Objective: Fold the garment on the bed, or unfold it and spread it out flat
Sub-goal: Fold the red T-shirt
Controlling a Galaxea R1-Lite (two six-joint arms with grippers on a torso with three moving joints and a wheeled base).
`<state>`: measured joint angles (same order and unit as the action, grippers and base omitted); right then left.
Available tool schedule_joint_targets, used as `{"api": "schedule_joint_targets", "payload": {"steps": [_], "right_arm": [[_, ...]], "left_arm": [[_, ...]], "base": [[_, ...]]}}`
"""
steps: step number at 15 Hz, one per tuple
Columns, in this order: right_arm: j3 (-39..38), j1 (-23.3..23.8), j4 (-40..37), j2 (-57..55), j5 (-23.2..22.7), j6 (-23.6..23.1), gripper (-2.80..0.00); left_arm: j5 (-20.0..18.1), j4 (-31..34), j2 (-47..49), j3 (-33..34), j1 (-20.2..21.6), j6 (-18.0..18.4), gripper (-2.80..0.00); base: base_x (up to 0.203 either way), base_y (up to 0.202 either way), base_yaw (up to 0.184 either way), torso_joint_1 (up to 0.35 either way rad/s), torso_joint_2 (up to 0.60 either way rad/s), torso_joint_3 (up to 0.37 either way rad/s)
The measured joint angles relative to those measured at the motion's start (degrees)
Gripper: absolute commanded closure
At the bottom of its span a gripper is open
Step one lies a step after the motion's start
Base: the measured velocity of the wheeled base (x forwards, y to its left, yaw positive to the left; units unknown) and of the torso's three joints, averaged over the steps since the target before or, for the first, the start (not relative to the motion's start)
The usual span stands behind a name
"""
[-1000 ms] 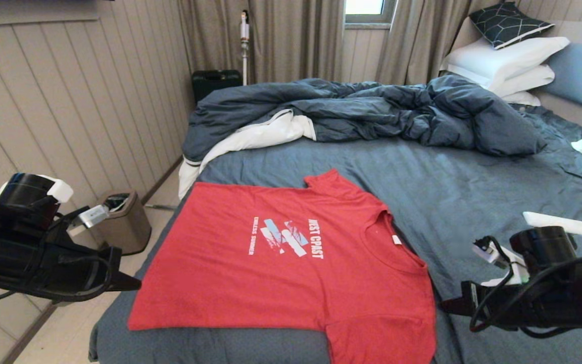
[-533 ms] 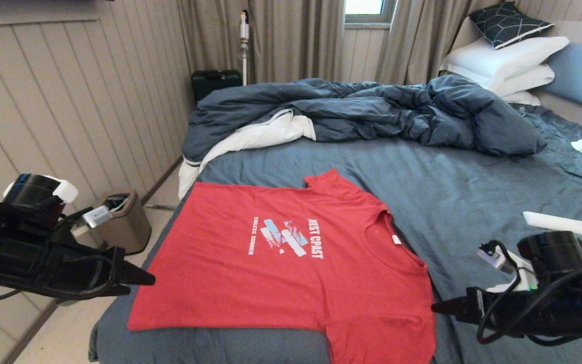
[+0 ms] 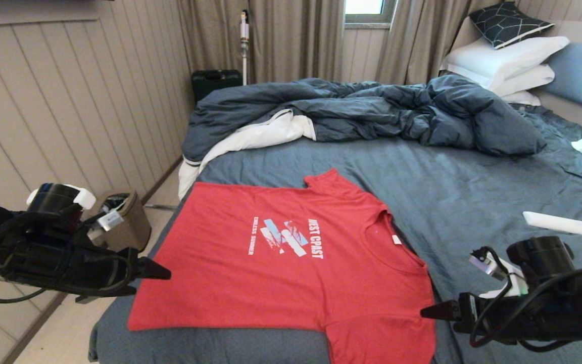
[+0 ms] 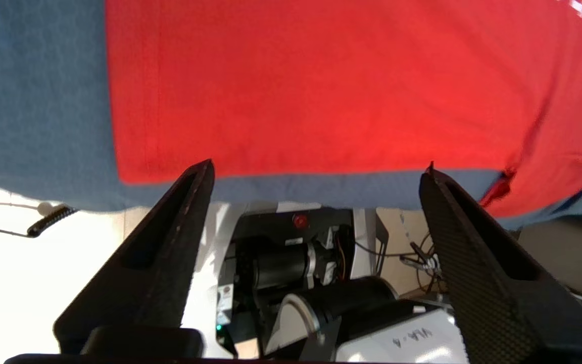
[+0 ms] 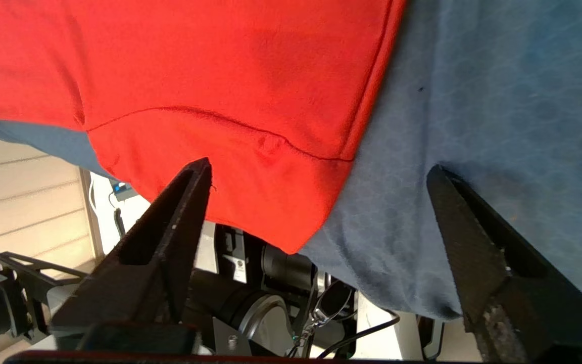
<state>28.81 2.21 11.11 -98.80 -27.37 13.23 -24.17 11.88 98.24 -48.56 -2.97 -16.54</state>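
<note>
The garment point(image 3: 281, 273), a red T-shirt with a white and light-blue chest print, lies spread flat and print-up on the bed's slate-blue sheet point(image 3: 447, 192). Its collar points to my right, and its near sleeve point(image 3: 382, 338) hangs over the front edge. My left gripper point(image 3: 162, 274) hovers open at the hem side, with nothing between its fingers. In the left wrist view the shirt point(image 4: 321, 86) lies just past the left gripper point(image 4: 319, 169). My right gripper point(image 3: 430, 312) is open beside the near sleeve. The right wrist view shows that sleeve point(image 5: 250, 167) at the open right gripper point(image 5: 321, 169).
A rumpled dark blue duvet point(image 3: 372, 108) lies across the far half of the bed, with white pillows point(image 3: 503, 60) at the back right. A white flat object point(image 3: 561, 224) rests on the sheet to my right. A small bin point(image 3: 124, 227) stands on the floor to the left.
Both arms have closed in on the shirt: the left gripper moved right towards the hem, the right gripper moved left and lower towards the near sleeve. The shirt has not moved.
</note>
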Motion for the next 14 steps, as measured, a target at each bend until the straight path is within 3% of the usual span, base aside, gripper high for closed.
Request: {"api": "schedule_joint_targets", "payload": {"steps": [7, 11, 12, 14], "right_arm": [[1.32, -4.85, 0.30, -0.73, -1.30, 2.82, -2.80], [1.80, -5.36, 0.52, -2.47, -1.29, 2.82, -2.80], [1.73, -5.23, 0.57, -2.93, -1.29, 2.80, 0.00], [1.48, -5.14, 1.49, -3.71, -1.23, 2.58, 0.00]], "left_arm": [[-0.10, -0.44, 2.01, -0.25, 0.28, -0.04, -2.80], [-0.14, -1.09, 2.77, -0.36, 0.33, -0.03, -2.80], [-0.13, -1.32, 2.97, -0.39, 0.33, -0.03, -2.80], [-0.13, -1.44, 3.39, -0.42, 0.33, -0.07, -2.80]], "base": [[0.000, 0.000, 0.000, 0.000, 0.00, 0.000], [0.000, 0.000, 0.000, 0.000, 0.00, 0.000], [0.000, 0.000, 0.000, 0.000, 0.00, 0.000], [0.000, 0.000, 0.000, 0.000, 0.00, 0.000]]}}
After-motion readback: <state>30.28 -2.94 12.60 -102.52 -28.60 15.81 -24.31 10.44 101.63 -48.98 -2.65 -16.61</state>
